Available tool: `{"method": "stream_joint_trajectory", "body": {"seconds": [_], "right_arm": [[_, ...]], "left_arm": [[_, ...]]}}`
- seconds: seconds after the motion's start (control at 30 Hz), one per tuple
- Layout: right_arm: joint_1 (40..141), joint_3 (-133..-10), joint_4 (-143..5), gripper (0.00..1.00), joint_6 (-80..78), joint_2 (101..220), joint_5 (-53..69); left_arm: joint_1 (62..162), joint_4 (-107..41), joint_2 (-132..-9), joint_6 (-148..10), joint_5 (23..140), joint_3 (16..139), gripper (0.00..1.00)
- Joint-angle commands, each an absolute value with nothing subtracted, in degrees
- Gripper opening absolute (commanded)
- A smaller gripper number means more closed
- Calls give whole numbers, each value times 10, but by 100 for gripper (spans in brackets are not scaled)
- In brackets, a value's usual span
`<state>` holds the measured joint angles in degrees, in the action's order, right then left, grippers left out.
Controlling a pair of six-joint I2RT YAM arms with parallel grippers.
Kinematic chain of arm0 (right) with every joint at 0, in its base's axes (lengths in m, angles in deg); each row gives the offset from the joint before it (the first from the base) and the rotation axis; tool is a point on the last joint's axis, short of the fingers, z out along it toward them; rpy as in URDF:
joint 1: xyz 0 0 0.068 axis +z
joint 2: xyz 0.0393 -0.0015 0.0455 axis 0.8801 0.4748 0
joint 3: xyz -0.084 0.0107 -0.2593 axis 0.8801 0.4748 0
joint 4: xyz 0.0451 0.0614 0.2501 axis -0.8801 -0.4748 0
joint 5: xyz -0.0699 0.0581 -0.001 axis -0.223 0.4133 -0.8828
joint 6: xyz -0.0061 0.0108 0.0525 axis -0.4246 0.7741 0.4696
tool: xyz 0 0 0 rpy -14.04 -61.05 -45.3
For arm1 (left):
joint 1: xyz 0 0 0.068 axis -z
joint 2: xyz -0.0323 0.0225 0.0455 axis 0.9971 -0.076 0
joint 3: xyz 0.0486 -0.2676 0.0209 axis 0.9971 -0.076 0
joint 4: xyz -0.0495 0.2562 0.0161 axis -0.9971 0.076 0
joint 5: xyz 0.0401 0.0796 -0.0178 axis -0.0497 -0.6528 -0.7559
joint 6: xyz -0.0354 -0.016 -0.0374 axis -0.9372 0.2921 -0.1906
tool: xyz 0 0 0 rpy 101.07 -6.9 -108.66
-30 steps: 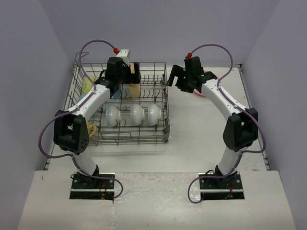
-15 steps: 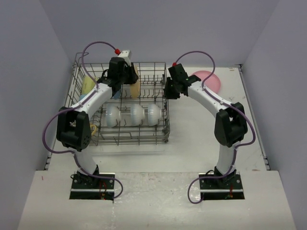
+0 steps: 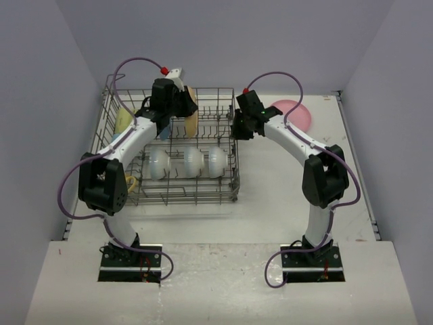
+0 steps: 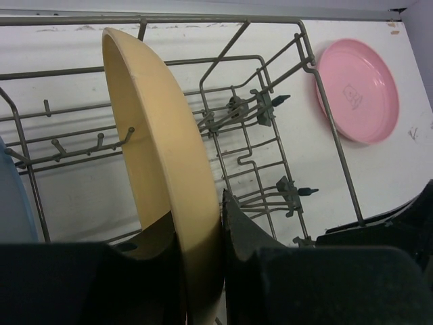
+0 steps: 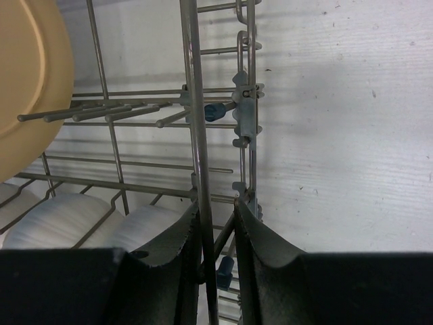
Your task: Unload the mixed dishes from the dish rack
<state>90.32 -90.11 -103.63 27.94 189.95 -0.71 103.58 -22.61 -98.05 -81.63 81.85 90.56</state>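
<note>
The grey wire dish rack point(image 3: 233, 181) stands on the left half of the table. An orange-yellow plate point(image 4: 155, 135) stands on edge among its far tines, and my left gripper point(image 4: 201, 223) is shut on its rim; from above the plate point(image 3: 191, 116) tilts slightly beside that gripper point(image 3: 177, 108). My right gripper point(image 5: 215, 213) is shut on the rack's right rim wire point(image 5: 193, 101), seen overhead at the rack's right side point(image 3: 238, 127). Three white bowls point(image 3: 193, 161) lie in a row in the rack. A pink plate point(image 3: 298, 115) lies flat on the table, right of the rack.
A blue plate point(image 4: 10, 196) stands just left of the held plate. A pale yellow-green mug point(image 3: 123, 120) sits at the rack's far left, and a yellow handle point(image 3: 130, 183) shows near its front left. Walls close in behind and on both sides.
My right arm came down a little at the rack's right rim and closed on the wire. The left gripper closed on the orange-yellow plate, which now tilts slightly.
</note>
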Motion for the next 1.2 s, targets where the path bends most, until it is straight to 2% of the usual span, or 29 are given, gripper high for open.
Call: {"method": "stream_joint_trajectory", "body": {"seconds": [0.0,0.33,0.5,0.67,0.77,0.8,0.83,0.87,0.9,0.93,0.97,1.07,1.17], "right_arm": [[895,-910,-1062,13,292,1905,-42],[895,-925,-1063,13,297,1911,-39],[894,-936,-1075,8,311,1923,-35],[894,-935,-1076,8,319,1921,-40],[895,-940,-1072,21,316,1914,-38],[894,-953,-1072,33,311,1911,-36],[893,-963,-1073,38,304,1908,-32],[892,-973,-1073,48,298,1897,-26],[891,-997,-1077,75,290,1889,-21],[886,-1008,-1082,93,286,1881,-14],[874,-1018,-1088,99,284,1872,-1],[821,-1041,-1130,99,306,1821,35],[764,-988,-1128,99,316,1740,63]], "left_arm": [[1031,-332,-899,-765,855,949,0],[1035,-336,-833,-702,939,993,0],[1036,-332,-801,-681,924,993,0],[1037,-318,-796,-666,899,996,0],[1038,-321,-791,-600,991,990,0],[1044,-323,-790,-540,1013,979,0],[1047,-318,-788,-500,1059,972,0],[1051,-312,-780,-464,1073,962,0],[1059,-309,-772,-373,1090,930,0],[1063,-309,-748,-321,1122,905,0],[1069,-304,-735,-230,1124,879,0],[1113,-277,-685,-99,1052,800,0],[1176,-240,-660,-11,976,768,0]]}}
